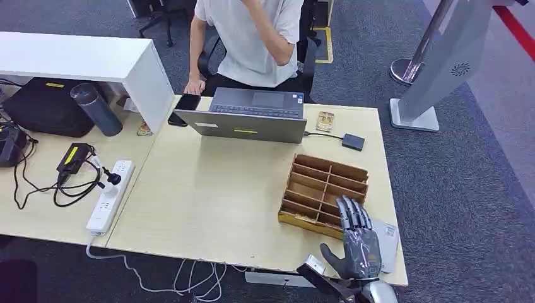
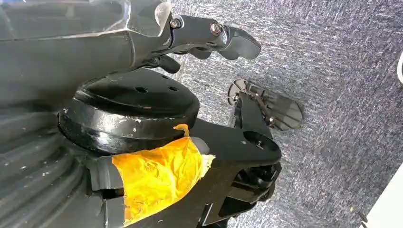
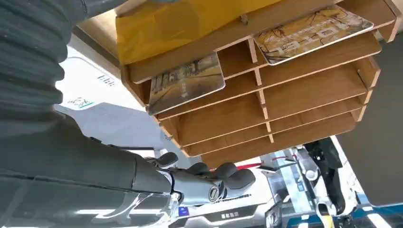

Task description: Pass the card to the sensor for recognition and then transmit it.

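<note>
A wooden slotted rack [image 1: 323, 184] stands on the table's near right part. In the right wrist view the rack [image 3: 290, 95] holds two patterned cards: one card [image 3: 187, 83] in a nearer slot, a second card [image 3: 313, 31] in a slot beside it. My right hand [image 1: 358, 243] hovers over the rack's near right corner with its fingers stretched out and nothing in them; its fingers [image 3: 209, 178] show just short of the slots. Another patterned card [image 1: 325, 120] lies flat by the laptop. My left hand [image 2: 209, 35] hangs over the carpet, holding nothing.
A white flat device [image 1: 389, 237] lies under my right hand at the table's corner. A small black box [image 1: 353, 141] is cabled to the open laptop [image 1: 252, 117]. A person [image 1: 252, 38] sits behind it. A phone [image 1: 187, 102] and power strip [image 1: 110, 196] lie to the left.
</note>
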Controlling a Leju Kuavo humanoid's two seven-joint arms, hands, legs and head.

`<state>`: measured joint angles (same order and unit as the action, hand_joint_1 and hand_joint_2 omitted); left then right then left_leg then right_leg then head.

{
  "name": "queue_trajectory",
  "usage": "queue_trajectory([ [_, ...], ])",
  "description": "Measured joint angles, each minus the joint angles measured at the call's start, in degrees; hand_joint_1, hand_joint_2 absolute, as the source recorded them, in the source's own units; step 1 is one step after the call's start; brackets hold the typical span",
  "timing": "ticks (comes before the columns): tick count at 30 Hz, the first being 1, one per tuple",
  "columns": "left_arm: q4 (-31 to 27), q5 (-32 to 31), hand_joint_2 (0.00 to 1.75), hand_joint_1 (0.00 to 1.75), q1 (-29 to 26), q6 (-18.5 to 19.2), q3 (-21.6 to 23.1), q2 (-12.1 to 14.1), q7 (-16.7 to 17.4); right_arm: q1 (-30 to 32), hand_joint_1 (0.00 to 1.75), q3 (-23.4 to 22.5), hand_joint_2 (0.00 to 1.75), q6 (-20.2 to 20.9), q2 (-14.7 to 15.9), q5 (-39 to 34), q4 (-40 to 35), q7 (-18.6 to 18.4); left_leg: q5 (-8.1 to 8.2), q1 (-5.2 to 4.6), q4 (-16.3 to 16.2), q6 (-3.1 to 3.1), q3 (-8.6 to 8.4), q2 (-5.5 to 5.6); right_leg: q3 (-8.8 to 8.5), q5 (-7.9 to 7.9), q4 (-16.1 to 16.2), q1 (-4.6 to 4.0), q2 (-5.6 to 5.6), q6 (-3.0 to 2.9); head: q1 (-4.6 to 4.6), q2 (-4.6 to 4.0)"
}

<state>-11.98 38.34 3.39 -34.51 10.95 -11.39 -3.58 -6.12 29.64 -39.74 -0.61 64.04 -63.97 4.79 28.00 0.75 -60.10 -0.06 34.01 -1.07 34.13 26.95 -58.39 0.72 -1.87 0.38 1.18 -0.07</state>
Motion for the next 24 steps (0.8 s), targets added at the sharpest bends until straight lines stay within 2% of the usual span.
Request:
queue_trajectory([
  [24, 0.0, 1.0, 1.75, 0.0, 0.0, 0.0, 0.0, 0.0, 0.0, 2.2, 0.0, -3.1, 1.75, 0.0, -0.1, 0.3, -2.1, -0.6, 0.0, 0.0, 0.0, 0.0, 0.0, -0.01, 0.02, 0.0, 0.0, 0.0, 0.01, 0.0, 0.0, 0.0],
])
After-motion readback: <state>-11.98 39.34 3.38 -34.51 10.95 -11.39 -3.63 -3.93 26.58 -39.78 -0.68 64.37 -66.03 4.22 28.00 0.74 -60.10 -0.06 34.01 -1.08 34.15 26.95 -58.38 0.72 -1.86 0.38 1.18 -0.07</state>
